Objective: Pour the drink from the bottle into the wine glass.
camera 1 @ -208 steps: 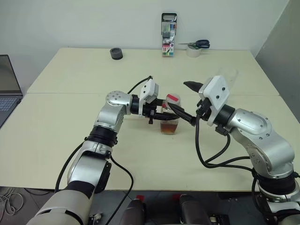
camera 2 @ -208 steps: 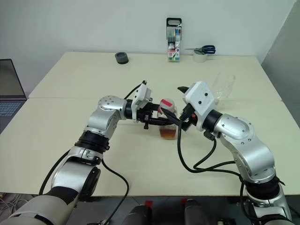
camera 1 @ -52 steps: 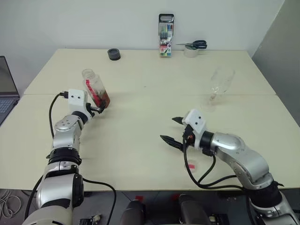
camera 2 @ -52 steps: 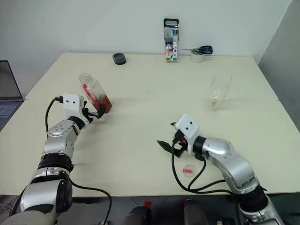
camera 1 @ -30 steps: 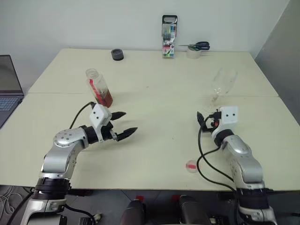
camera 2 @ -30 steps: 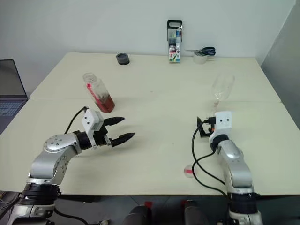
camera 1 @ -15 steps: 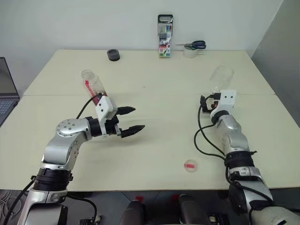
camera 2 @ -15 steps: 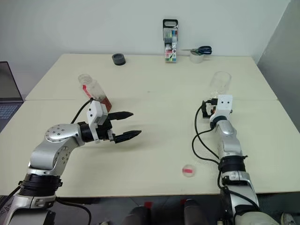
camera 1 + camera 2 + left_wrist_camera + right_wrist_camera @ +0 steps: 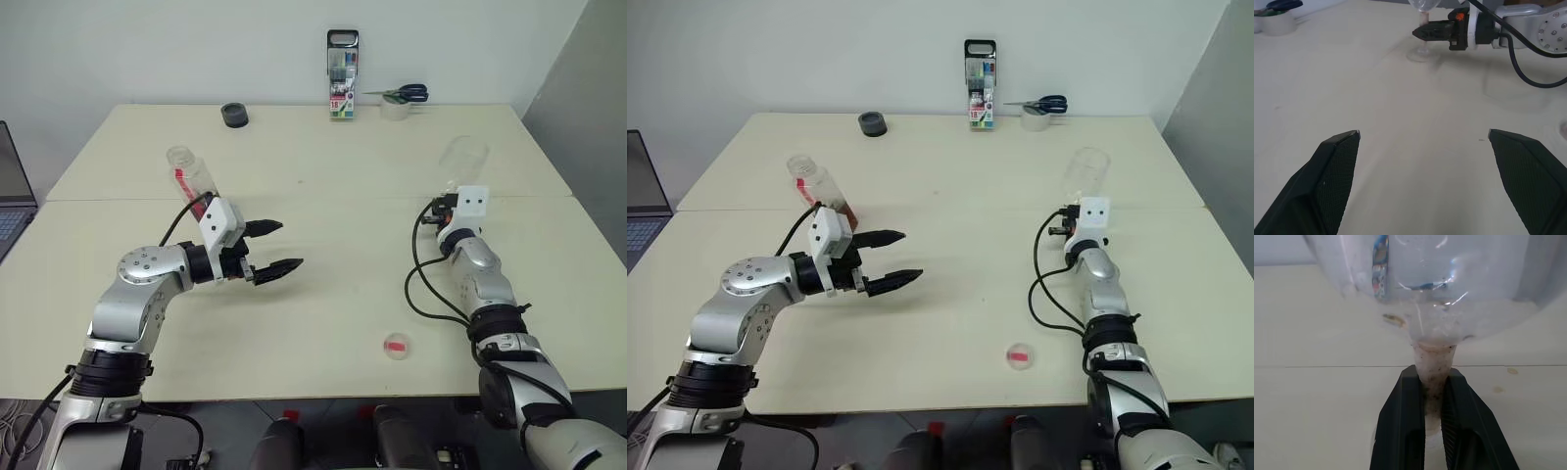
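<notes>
- Pale cream surface (image 9: 323, 166) against a white wall, seen from the head: one bottle (image 9: 197, 184) stands leaning near the left side, uncapped, with a little drink (image 9: 848, 211) low inside it. One wine glass (image 9: 460, 162) stands well apart on the right side.
- Along the far edge sit one dark round object (image 9: 234, 115), one upright pack of markers (image 9: 343, 74), one pair of scissors (image 9: 402, 94) and one roll of tape (image 9: 396, 109). One laptop (image 9: 14, 201) shows at the left border.
- One small red cap (image 9: 397, 346) lies alone near the front edge, between the two arms.
- Left hand (image 9: 277, 247) hangs just in front of the bottle, its two fingers spread wide and pinching nothing. Nothing stands between it and the glass across the surface.
- Right hand (image 9: 1058, 232) reaches level to the wine glass.
- Left wrist view: the two black fingertips (image 9: 1337, 152) stand far apart over bare surface; across it, the other arm's hand meets the glass stem by its foot (image 9: 1422, 55).
- Right wrist view: the two fingers (image 9: 1405, 426) are pressed together on the thin stem, under the glass's rounded bowl.
</notes>
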Robot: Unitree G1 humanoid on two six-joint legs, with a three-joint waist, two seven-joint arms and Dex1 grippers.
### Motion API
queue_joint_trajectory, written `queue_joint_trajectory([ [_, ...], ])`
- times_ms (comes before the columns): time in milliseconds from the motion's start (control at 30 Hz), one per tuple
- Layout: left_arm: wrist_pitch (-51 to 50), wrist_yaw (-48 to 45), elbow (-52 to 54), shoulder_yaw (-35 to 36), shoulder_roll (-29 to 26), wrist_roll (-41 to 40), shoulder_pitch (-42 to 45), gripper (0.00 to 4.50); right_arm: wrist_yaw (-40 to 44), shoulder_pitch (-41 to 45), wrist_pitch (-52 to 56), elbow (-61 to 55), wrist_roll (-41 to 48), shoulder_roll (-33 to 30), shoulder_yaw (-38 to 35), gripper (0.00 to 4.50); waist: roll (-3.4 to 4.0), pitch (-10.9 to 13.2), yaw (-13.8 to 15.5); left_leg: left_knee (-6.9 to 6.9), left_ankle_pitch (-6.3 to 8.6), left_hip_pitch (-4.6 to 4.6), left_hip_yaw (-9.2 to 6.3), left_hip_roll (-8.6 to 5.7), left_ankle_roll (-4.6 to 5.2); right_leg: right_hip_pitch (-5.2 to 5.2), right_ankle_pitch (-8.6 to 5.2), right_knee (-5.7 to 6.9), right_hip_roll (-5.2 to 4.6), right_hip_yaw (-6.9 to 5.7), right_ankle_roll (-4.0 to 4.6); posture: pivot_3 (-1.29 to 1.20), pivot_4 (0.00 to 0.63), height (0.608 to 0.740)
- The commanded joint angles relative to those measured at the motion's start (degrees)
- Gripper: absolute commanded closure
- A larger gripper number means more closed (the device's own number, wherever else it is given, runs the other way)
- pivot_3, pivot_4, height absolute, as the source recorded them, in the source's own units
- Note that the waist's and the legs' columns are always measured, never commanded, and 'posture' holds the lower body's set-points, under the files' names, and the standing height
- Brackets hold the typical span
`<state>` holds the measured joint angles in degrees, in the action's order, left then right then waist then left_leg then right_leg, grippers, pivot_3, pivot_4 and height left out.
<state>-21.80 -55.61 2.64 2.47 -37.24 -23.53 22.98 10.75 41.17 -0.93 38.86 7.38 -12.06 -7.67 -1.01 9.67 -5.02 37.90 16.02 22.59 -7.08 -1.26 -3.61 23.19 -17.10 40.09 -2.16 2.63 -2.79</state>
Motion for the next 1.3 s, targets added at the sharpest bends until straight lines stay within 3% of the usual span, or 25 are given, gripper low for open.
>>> queue_joint_trajectory([
  [33,-1.8,3.2,4.1,3.6,-0.4,-1.4,-1.1,0.0,5.2,-0.2,-0.4,-8.6,-0.7,1.9,4.7,4.36,0.01,0.0,-0.3,0.0,0.0,0.0,0.0,0.01,0.0,0.02,0.0,0.01,0.0,0.0,0.0,0.0,0.15,0.74],
  [167,-4.1,5.0,8.2,6.6,-2.2,-2.4,-4.9,0.0,11.6,-0.6,2.2,-13.0,-0.4,7.1,11.3,4.36,0.02,0.0,-0.9,-0.05,-0.01,-0.03,-0.14,0.06,-0.02,0.03,0.0,0.03,0.01,0.01,0.0,0.0,0.15,0.74],
  [333,-6.1,7.4,11.6,10.5,-3.7,-3.6,-7.7,0.0,15.4,2.1,2.8,-8.0,-1.6,12.8,15.5,4.36,0.06,0.0,-0.8,-0.04,-0.02,-0.02,-0.42,0.03,-0.03,0.03,0.0,0.05,0.01,-0.07,0.0,0.0,0.15,0.74],
  [500,-6.6,9.0,14.2,13.1,-4.3,-4.0,-11.4,0.0,16.2,5.3,-0.2,-0.8,-2.5,14.6,16.1,4.36,0.06,0.0,0.3,0.02,-0.04,0.0,-0.46,-0.04,-0.07,-0.04,0.0,-0.07,-0.08,-0.06,0.0,0.0,0.15,0.74],
  [900,-8.2,11.2,17.2,16.0,-4.9,-5.5,-13.5,0.0,17.6,8.2,-6.9,9.5,-4.3,14.9,15.8,4.36,0.07,0.0,0.0,-0.04,-0.04,-0.03,-0.42,-0.01,-0.07,0.0,0.0,-0.04,0.0,-0.06,0.01,0.0,0.15,0.74],
  [1300,-8.0,13.4,19.7,15.3,-4.0,-6.7,-11.0,0.0,20.0,8.2,-7.2,9.9,-3.9,15.3,15.1,0.31,0.07,0.0,0.0,-0.05,-0.04,-0.03,-0.42,-0.01,-0.07,0.0,0.0,-0.04,0.0,-0.06,0.01,0.0,0.15,0.74],
])
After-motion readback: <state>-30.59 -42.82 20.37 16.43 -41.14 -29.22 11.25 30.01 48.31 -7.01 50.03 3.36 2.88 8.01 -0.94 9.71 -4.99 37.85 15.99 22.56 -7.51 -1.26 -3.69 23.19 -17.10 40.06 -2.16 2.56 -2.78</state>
